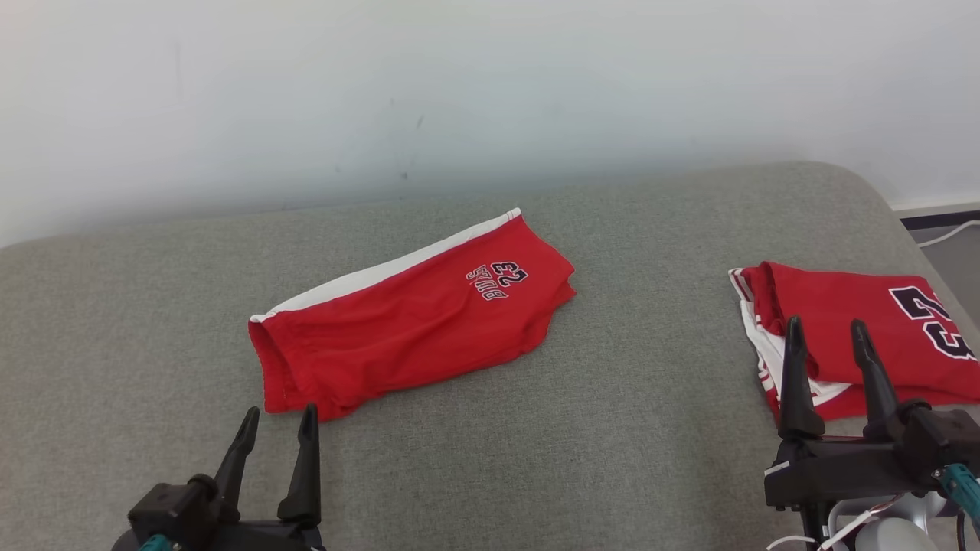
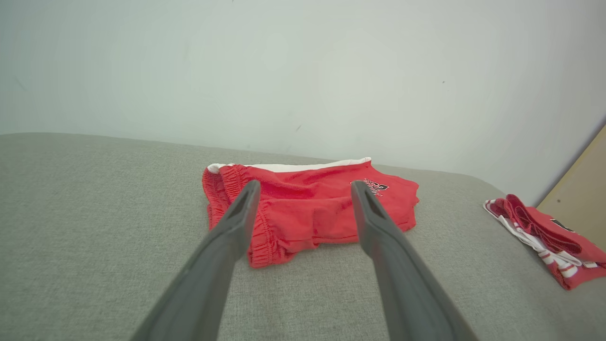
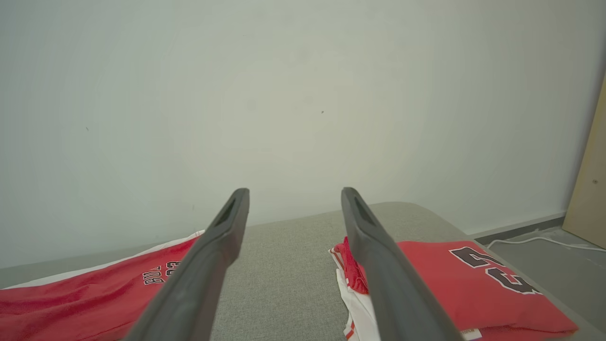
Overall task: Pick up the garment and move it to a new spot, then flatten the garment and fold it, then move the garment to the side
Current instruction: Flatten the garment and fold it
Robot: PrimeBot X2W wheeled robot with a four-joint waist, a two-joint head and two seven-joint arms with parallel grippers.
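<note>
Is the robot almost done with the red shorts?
Nearly, it seems. Done: the red shorts lie folded in the middle of the grey cushion, and a red jersey sits folded at its right edge. In hand: nothing; the left gripper and right gripper are both open and empty. Left: probably moving the shorts to the side.

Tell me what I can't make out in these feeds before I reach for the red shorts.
- Folded jersey, head view: right side cut off by the frame edge; near edge behind the right gripper.
- Red shorts, left wrist view: waistband partly behind the fingers of the left gripper; right wrist view: cut off at the left and bottom edges.
- Label on the jersey, right wrist view: too small to read.
</note>
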